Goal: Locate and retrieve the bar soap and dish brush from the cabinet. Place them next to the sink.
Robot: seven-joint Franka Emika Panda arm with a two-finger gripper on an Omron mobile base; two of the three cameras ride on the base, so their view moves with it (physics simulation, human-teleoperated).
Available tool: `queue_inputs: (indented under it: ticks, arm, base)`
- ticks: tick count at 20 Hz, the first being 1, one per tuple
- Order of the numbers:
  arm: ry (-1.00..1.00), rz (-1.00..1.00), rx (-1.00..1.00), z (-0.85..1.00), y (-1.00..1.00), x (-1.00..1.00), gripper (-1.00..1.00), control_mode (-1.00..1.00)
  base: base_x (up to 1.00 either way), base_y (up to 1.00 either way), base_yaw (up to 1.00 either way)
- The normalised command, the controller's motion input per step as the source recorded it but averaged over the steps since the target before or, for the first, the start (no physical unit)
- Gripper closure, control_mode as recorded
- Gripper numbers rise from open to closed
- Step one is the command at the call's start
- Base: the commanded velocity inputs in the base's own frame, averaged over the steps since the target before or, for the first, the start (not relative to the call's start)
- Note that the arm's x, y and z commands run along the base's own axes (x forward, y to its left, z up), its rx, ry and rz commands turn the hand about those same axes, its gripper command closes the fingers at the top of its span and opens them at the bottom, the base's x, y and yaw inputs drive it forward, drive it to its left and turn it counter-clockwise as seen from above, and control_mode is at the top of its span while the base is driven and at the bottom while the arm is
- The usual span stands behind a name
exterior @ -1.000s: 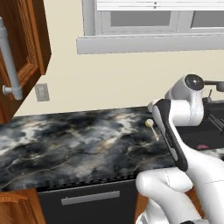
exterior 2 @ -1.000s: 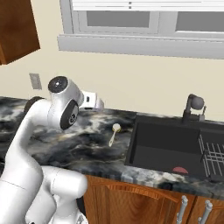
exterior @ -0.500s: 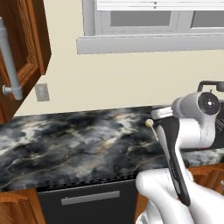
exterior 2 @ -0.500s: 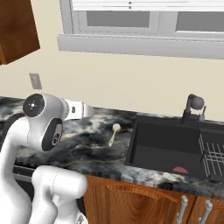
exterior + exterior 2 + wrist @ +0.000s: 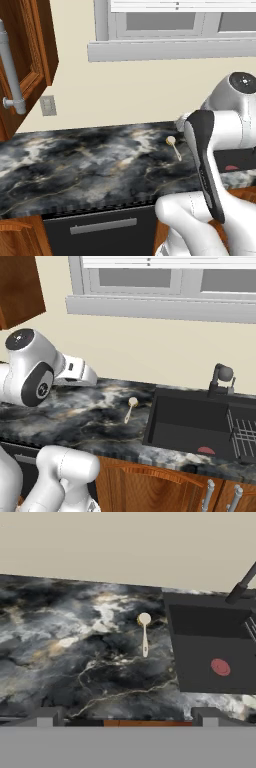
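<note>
So the dish brush [image 5: 144,633] lies on the worktop [image 5: 75,662] just left of the sink [image 5: 210,657], bar soap [image 5: 220,667] inside, tool [image 5: 127,717] released, holding nothing.

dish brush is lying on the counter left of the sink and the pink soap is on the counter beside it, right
Not quite. The dish brush does lie on the counter left of the sink, but the bar soap is down in the sink basin, as the hand view shows.
</note>
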Motion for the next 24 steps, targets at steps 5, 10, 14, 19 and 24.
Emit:
queue_inputs:
  ticks: [5, 10, 14, 19, 24]
  arm:
    - [-0.03, 0.0, 0.0, 0.0, 0.0, -0.86, -1.0, -1.0]
    - [-0.05, 0.04, -0.02, 0.0, 0.21, -0.85, -1.0, -1.0]
    - [0.0, 0.0, -0.04, 0.02, 0.44, -0.72, -1.0, -1.0]
    - [0.0, 0.0, 0.0, 0.0, 0.17, -0.68, -1.0, -1.0]
    - [0.0, 0.0, 0.0, 0.0, 0.0, -0.01, -1.0, -1.0]
  base:
    - [0.0, 0.0, 0.0]
    - [0.0, 0.0, 0.0]
    - [0.0, 0.0, 0.0]
    - [0.0, 0.0, 0.0]
    - [0.0, 0.0, 0.0]
